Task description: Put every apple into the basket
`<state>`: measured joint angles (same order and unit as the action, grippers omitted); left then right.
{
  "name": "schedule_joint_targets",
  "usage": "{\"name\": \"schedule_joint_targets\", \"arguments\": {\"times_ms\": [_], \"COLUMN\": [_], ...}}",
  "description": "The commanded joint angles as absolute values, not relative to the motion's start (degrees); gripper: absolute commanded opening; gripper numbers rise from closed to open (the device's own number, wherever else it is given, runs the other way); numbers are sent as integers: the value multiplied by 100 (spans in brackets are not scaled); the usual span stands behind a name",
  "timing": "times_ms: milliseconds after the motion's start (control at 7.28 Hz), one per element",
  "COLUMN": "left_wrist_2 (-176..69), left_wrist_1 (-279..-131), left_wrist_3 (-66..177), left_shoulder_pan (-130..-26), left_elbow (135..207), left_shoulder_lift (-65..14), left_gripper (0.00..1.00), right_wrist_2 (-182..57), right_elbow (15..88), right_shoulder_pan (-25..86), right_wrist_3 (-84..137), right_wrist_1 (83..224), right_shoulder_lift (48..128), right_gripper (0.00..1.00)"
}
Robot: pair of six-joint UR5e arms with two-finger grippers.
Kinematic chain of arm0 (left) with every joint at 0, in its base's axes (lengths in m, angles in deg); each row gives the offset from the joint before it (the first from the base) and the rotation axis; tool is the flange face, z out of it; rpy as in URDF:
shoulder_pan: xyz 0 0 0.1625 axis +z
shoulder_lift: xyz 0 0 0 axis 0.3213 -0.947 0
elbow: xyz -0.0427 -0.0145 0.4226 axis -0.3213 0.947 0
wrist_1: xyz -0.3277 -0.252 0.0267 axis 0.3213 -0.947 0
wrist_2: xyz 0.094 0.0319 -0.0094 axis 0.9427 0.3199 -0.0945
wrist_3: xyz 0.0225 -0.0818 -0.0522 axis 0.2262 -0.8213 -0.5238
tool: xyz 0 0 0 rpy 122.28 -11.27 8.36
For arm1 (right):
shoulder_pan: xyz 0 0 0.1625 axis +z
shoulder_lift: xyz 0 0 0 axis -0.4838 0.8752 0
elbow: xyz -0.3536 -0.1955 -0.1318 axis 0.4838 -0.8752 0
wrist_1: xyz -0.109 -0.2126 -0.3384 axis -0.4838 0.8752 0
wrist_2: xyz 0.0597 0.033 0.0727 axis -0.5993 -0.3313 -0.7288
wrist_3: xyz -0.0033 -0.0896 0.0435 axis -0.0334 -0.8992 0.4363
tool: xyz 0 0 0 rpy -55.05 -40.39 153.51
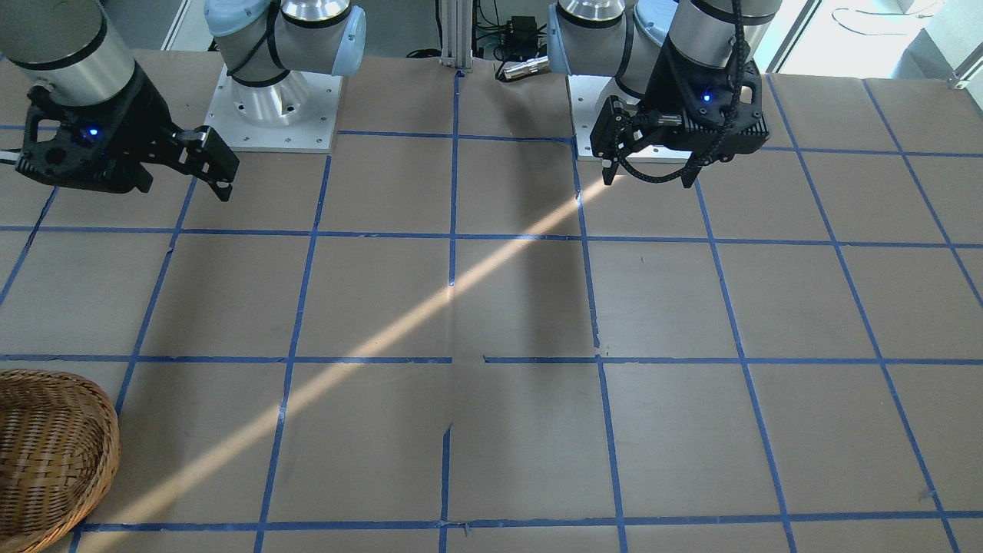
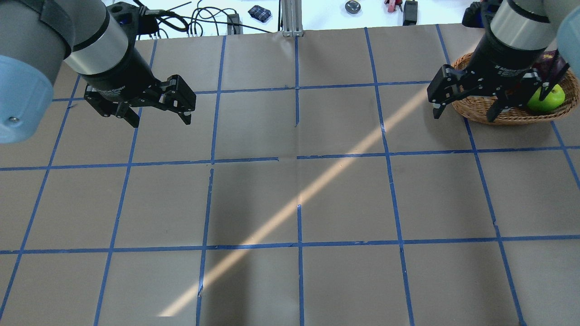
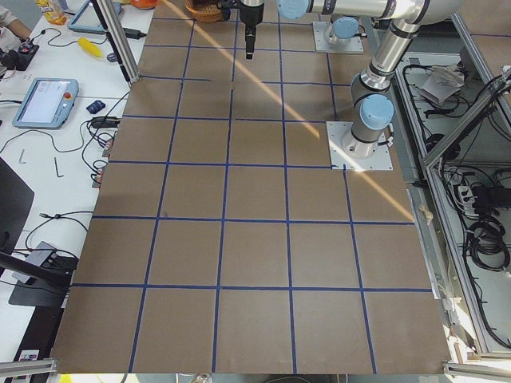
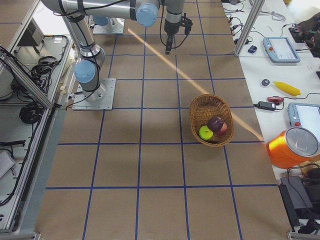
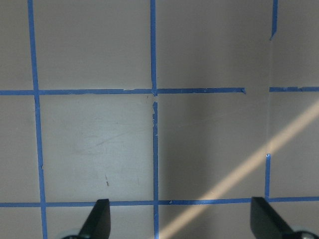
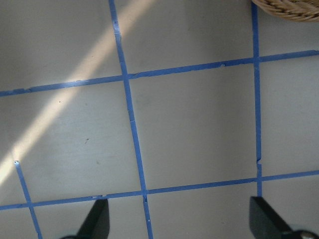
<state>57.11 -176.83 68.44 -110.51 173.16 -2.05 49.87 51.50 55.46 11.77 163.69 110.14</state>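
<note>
The wicker basket [image 4: 199,107] stands at the table's far right and holds all three apples: the lime-green one [image 4: 205,132], the dark maroon one [image 4: 216,123] and the red one [image 4: 223,129]. In the overhead view the basket [image 2: 498,117] shows the green apple [image 2: 546,98]; my right arm partly hides the others. My right gripper [image 2: 464,117] hangs open and empty, high above the table beside the basket. My left gripper [image 2: 161,121] is open and empty above the table's left half. Both wrist views show bare table between open fingertips [image 5: 99,219] [image 6: 97,219].
Brown paper with a blue tape grid covers the table [image 2: 299,190]. The basket's edge shows in the front view [image 1: 61,453] and the right wrist view [image 6: 289,7]. Tablets, cables and an orange pot [image 4: 290,147] lie on the side bench.
</note>
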Motion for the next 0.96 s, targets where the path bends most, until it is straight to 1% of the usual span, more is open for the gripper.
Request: {"name": "schedule_joint_targets", "arguments": {"times_ms": [0,275,825], "left_wrist_2": [5711,5711,5711], "left_wrist_1": [-17690,-17690,-17690], "left_wrist_3": [6844,6844,6844], "left_shoulder_pan": [-11050,-11050,-11050], "left_elbow": [17317,17317,17317], "left_shoulder_lift": [-205,-205,-205], "left_gripper": [100,100,100], "right_wrist_2": [4937,4972,4928], "right_elbow": [5211,5220,5290], "right_shoulder_pan": [5842,5851,5852], "right_wrist_3": [1517,1551,1446], "right_wrist_1": [16345,16284,16310], "right_shoulder_lift": [11184,11395,11404], "right_gripper": [100,100,100]}}
